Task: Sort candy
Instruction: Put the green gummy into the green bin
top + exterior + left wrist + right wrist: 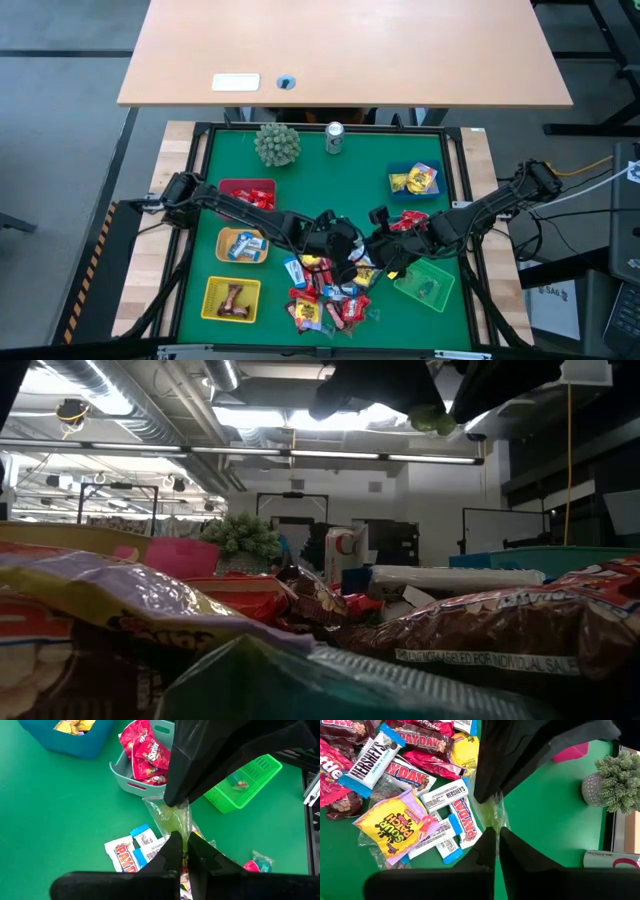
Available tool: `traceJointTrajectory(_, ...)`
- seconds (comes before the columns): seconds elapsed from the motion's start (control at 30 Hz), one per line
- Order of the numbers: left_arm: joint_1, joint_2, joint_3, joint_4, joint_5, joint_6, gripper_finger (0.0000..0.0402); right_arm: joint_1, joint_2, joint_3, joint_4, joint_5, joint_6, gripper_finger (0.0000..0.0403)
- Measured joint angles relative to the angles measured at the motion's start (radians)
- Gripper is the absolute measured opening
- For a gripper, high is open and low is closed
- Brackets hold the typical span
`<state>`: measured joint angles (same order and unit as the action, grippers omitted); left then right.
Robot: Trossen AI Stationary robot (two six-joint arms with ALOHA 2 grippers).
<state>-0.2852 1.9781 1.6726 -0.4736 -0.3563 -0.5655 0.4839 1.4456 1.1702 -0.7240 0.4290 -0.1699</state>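
— What does the worktop (200, 200) carry?

— It is a green surface in a dark frame; at the far edge stand a spiky green ball (277, 144) and a silver can (334, 137), near each other; a red basket (247, 192), an orange basket (242, 244) and a yellow basket (231, 299) sit down the left side.

— And the right side?

— A blue basket (415, 181) at the back, a grey basket (408, 220) nearer the middle, a green basket (425, 285) toward the front; loose candy (325, 295) lies heaped on the green at front centre.
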Motion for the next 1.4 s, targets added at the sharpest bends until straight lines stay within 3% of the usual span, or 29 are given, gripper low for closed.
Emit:
traceJointTrajectory(0.27, 0.019, 0.000, 0.000, -0.007, 0.048, 0.001, 0.0048, 0.000, 0.000, 0.000, -0.005, -0.016, 0.000, 0.0006)
traceJointTrajectory(0.57, 0.077, -0.024, 0.002, -0.086, 0.308, 0.025, 0.0091, 0.000, 0.000, 0.047, -0.165, -0.071, 0.046, 0.0004)
traceJointTrajectory(0.63, 0.072, -0.034, -0.001, -0.176, 0.275, 0.032, 0.0091, 0.000, -0.004, 0.056, -0.235, -0.136, 0.094, 0.0004)
traceJointTrajectory(0.83, 0.015, -0.065, -0.001, -0.430, -0.004, 0.052, 0.0092, 0.001, -0.005, 0.060, -0.390, -0.326, 0.293, 0.0003)
traceJointTrajectory(0.9, -0.010, -0.065, -0.013, -0.474, -0.048, 0.048, 0.0092, 0.001, -0.005, 0.049, -0.428, -0.369, 0.344, 0.0002)
traceJointTrajectory(1.2, -0.089, -0.063, -0.155, -0.481, -0.044, 0.015, 0.0092, 0.093, -0.005, -0.030, -0.461, -0.495, 0.567, 0.0001)
traceJointTrajectory(1.4, -0.114, -0.108, -0.223, -0.488, -0.051, -0.001, 0.0092, 0.182, -0.005, -0.057, -0.463, -0.519, 0.685, 0.0004)
